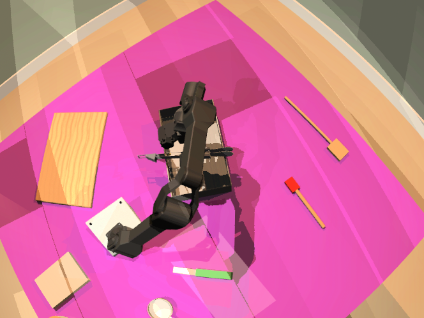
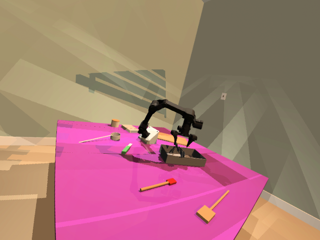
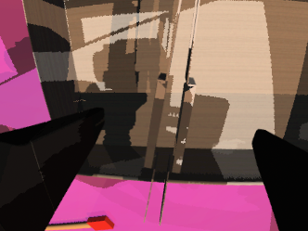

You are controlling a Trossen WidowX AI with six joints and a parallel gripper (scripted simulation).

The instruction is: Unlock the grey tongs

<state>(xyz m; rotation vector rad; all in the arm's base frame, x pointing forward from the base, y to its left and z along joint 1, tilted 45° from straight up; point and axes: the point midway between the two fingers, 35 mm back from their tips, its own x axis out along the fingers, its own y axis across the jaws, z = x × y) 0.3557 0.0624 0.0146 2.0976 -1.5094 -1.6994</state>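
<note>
The pincer [image 2: 181, 142] [image 3: 178, 125] hangs wide open and empty above the tongs [image 1: 218, 151] [image 2: 183, 152] [image 3: 178, 123], which lie across the tin [image 1: 222, 186] [image 2: 184, 162] [image 3: 39, 72]; descending off-centre, a finger could knock them askew or catch the tin's wall.

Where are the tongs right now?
In the top view, the tongs lie across the tin, under the arm, right of the board.

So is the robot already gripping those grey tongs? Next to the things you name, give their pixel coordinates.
No, its fingers stand wide apart, with the tongs [image 1: 222, 150] [image 3: 189, 68] between them untouched.
</note>
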